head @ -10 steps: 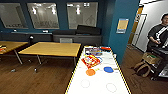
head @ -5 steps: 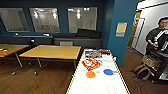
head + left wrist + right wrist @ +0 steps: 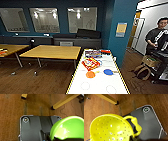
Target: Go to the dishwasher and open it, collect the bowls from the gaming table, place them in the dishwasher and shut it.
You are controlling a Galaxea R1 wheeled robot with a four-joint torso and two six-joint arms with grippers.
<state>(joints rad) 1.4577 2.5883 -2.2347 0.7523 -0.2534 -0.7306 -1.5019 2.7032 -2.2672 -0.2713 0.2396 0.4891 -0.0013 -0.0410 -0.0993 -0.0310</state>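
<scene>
Both hands are loaded, as far as the wrist views let me judge: the left hand (image 3: pixel 48 137) appears to pinch the rim of a lime-green bowl (image 3: pixel 70 127) carried over the brown wooden floor (image 3: pixel 11 107), and the right hand (image 3: pixel 132 138) seems to clamp the rim beside the looped handle of a yellow perforated bowl (image 3: pixel 110 129), a colander by its holes; the fingers themselves are hard to make out, so both grips are a judgement. Largest in the head view is the dark blue room with its far windows (image 3: pixel 45 20); then come the plain wooden tables (image 3: pixel 53 52) on the left, and on the near right the gaming table (image 3: pixel 100 85), a long white counter with a yellow edge band. On that counter lie a red-and-yellow packet (image 3: pixel 90 63) and a dark box (image 3: pixel 93 53) farther off, then an orange paddle (image 3: pixel 90 74) and a blue paddle (image 3: pixel 108 72) side by side but apart. A person (image 3: pixel 157 35) stands at the far right beside a bag (image 3: pixel 145 67) on the floor. The step in hand looks like carrying the two bowls away from this counter. Doing it well means keeping both wrists level and steady while driving, holding the bowls clear of the counter edge and table legs (image 3: pixel 65 102), and turning gently so neither rim slips.
</scene>
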